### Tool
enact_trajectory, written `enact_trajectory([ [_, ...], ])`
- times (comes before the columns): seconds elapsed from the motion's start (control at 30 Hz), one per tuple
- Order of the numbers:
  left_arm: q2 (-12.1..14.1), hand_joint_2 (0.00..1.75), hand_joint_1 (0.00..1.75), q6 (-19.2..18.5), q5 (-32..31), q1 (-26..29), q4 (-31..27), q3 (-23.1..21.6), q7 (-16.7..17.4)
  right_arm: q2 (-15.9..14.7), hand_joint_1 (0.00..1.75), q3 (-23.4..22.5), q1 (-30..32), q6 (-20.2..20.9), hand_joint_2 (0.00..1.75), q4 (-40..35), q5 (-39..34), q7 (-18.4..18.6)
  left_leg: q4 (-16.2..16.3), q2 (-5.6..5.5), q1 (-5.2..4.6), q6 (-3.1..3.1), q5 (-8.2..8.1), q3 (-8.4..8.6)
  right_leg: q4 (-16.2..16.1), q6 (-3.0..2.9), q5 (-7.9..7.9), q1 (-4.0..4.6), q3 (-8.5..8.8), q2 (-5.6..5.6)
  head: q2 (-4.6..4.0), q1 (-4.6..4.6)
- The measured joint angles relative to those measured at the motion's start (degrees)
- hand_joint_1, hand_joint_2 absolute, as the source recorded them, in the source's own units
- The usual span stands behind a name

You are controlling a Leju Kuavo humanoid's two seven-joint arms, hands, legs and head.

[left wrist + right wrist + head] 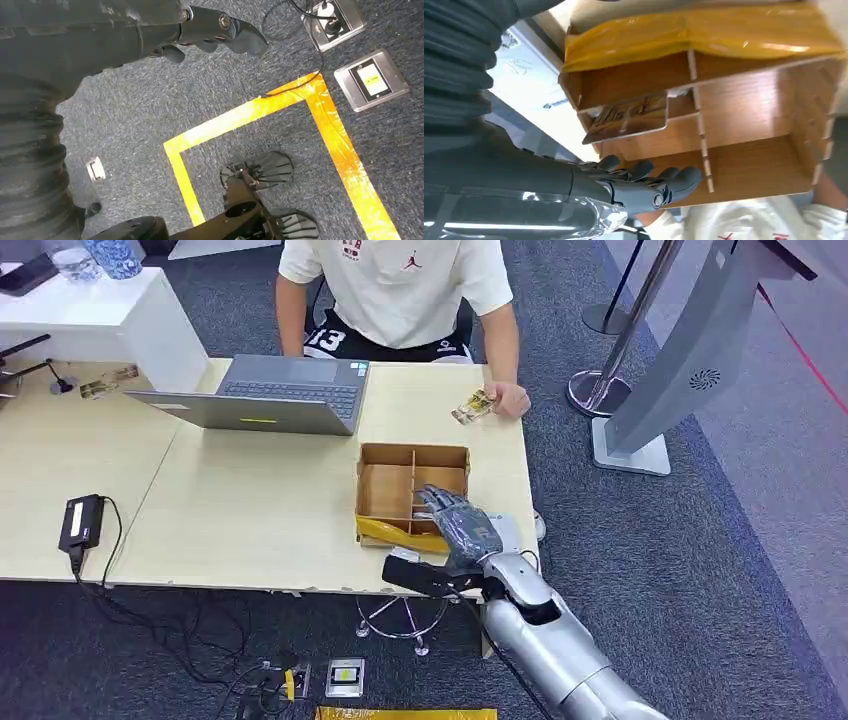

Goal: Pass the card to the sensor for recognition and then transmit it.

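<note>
From the head view, the robot's right hand [462, 525] reaches over the near right corner of a shallow brown cardboard box with dividers [385, 492], which sits on the pale wooden table [250, 510]. Its dark fingers are stretched out and a little apart above the box's near right compartments, with nothing held in them. A glossy printed card [472, 407] is pinched in the hand of a seated person in a white shirt [509, 398] at the far right edge of the table, well apart from the robot hand and beyond the box. A grey open laptop [268, 395] stands left of that card. A tilted grey sensor stand [680, 355] rises on the carpet to the right of the table.

In the left wrist view, the left hand [220, 35] hangs above blue-grey carpet crossed by yellow floor tape [280, 100]; its fingers are extended with nothing in them.

In the right wrist view, the right hand [644, 182] has its fingers extended side by side, empty, just beside the box's [744, 120] open compartments. A second printed card [629, 117] leans in a compartment by the yellow-taped wall [704, 30], near the fingertips but not touching them.
</note>
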Motion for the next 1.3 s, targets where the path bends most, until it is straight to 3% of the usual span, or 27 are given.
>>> enact_trajectory([
  [0.4, 0.0, 1.75, 0.0, -0.02, 0.31, 0.24, 0.04, -0.7, 0.13, 0.52, 0.02, -0.5, -3.42, -6.14, 1.75, 6.8, -0.35, 0.7, 0.01, 0.0, 0.0, 0.0, 0.0, 0.0, 0.0, 0.0, 0.0, 0.0, 0.0, 0.0, 0.0, -0.02],
  [0.5, 0.0, 1.75, 0.0, -0.02, 0.61, 0.3, 0.04, -0.85, 0.37, 0.63, 0.16, -0.9, -4.23, -6.62, 1.75, 7.95, -0.44, 0.66, 0.0, 0.01, 0.0, 0.0, 0.0, 0.0, 0.0, 0.0, 0.0, 0.0, 0.0, 0.01, 0.0, 0.0],
  [0.63, 0.0, 1.75, 0.0, -0.04, 0.83, 0.36, 0.04, -0.9, 0.37, 0.63, 0.24, -1.25, -5.25, -6.64, 1.75, 9.11, -0.55, 0.37, 0.01, 0.02, 0.0, 0.0, 0.01, 0.02, 0.0, 0.0, 0.0, 0.0, 0.0, 0.01, 0.0, 0.0],
  [0.7, 0.0, 1.75, 0.0, -0.13, 0.96, 0.36, 0.04, -0.9, 0.37, 0.66, 0.4, -1.6, -5.45, -6.58, 1.75, 9.55, -0.72, 0.13, 0.01, 0.02, 0.0, 0.0, 0.01, 0.01, 0.0, 0.0, 0.0, 0.0, 0.0, 0.0, 0.0, 0.0],
  [0.93, 0.0, 1.75, 0.0, -0.61, 0.98, 0.34, 0.04, -0.96, 0.37, 0.9, 0.42, -2.03, -5.78, -5.66, 1.75, 10.75, -0.87, -0.57, 0.01, 0.02, 0.0, 0.0, 0.0, 0.01, 0.0, 0.0, 0.0, 0.0, 0.0, 0.02, 0.0, 0.0],
  [1.0, 0.0, 1.75, 0.0, -0.61, 1.03, 0.34, 0.04, -0.96, 0.37, 1.14, 0.54, -2.03, -5.78, -5.55, 1.75, 11.01, -0.85, -0.72, 0.01, 0.02, 0.0, 0.0, 0.0, 0.02, 0.0, 0.0, 0.0, 0.0, -0.01, 0.03, 0.0, 0.0],
  [1.13, 0.0, 1.75, 0.0, -0.61, 1.05, 0.34, 0.04, -1.07, 0.37, 1.55, 0.54, -2.03, -5.81, -5.4, 1.75, 11.47, -0.5, -0.83, 0.01, 0.02, 0.0, -0.01, 0.01, 0.02, 0.0, 0.0, 0.0, 0.0, -0.01, 0.02, 0.0, 0.0],
  [1.2, 0.0, 1.75, 0.0, -0.61, 1.05, 0.34, 0.04, -1.09, 0.37, 1.73, 0.66, -2.03, -5.8, -5.4, 1.75, 11.47, -0.11, -0.83, 0.01, 0.02, 0.0, -0.01, 0.0, 0.02, 0.0, 0.0, 0.0, 0.0, -0.01, 0.03, 0.0, -0.02],
  [1.3, 0.0, 1.75, 0.0, -0.66, 1.14, 0.35, 0.04, -1.11, 0.37, 1.79, 0.66, -2.03, -5.73, -5.09, 1.75, 11.47, 0.35, -0.81, 0.01, 0.02, 0.0, -0.01, 0.01, 0.02, 0.0, 0.0, 0.0, 0.0, 0.0, 0.02, 0.0, 0.0],
])
